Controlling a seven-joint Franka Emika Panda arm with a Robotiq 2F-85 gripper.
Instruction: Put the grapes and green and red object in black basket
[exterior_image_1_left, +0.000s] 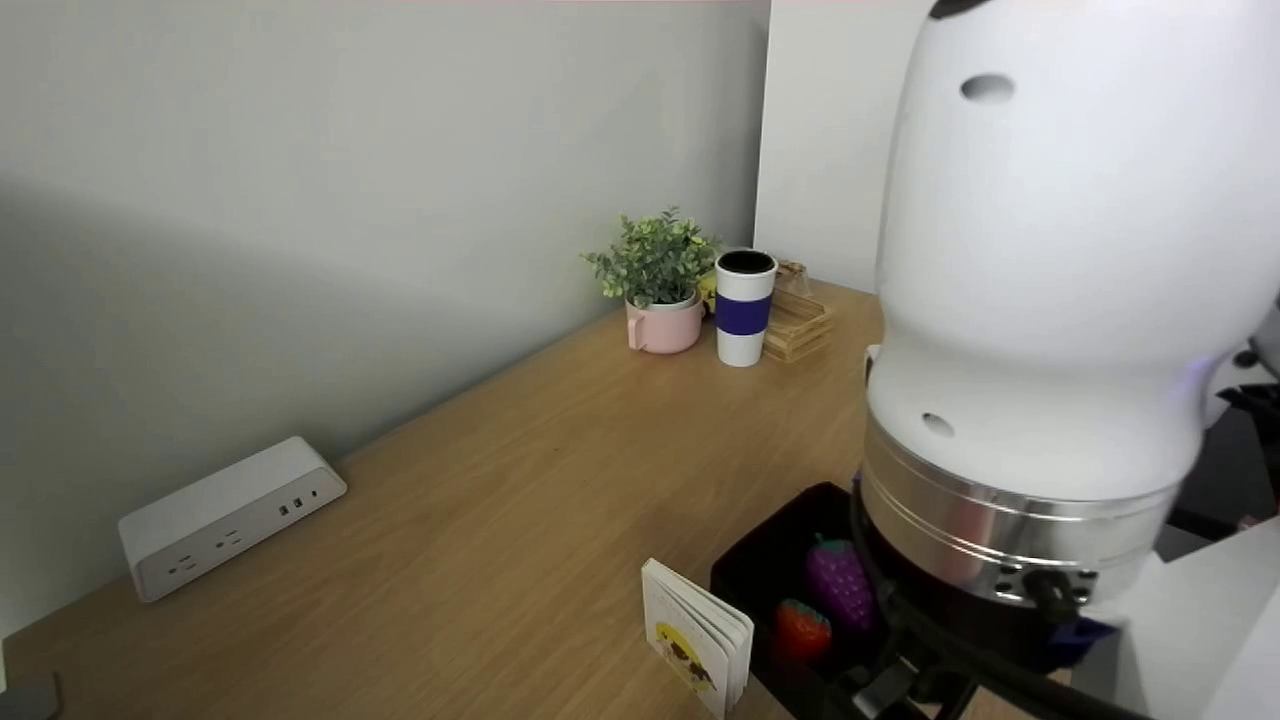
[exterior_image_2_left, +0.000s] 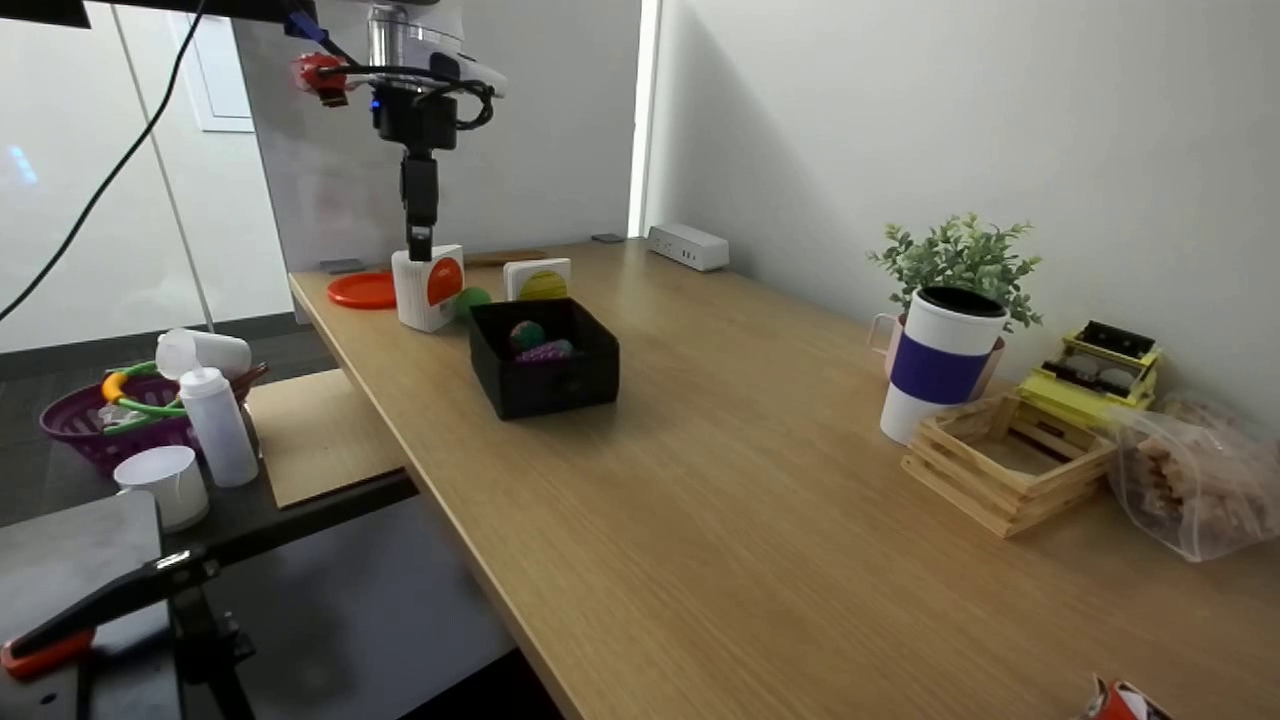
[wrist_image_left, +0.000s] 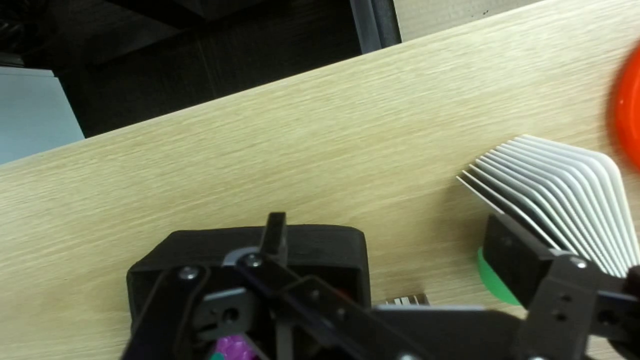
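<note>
Gripper (wrist_image_left: 386, 234), fingers apart, hides most of the grapes (wrist_image_left: 235, 348) inside the black basket (wrist_image_left: 325, 245), at left in your wrist view.

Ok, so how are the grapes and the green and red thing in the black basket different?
The grapes are purple, while the green and red object looks mostly red in that exterior view. The grapes look longer; the green and red object looks shorter and rounder.
Both have some green at one end, and both lie inside the black basket.
</note>
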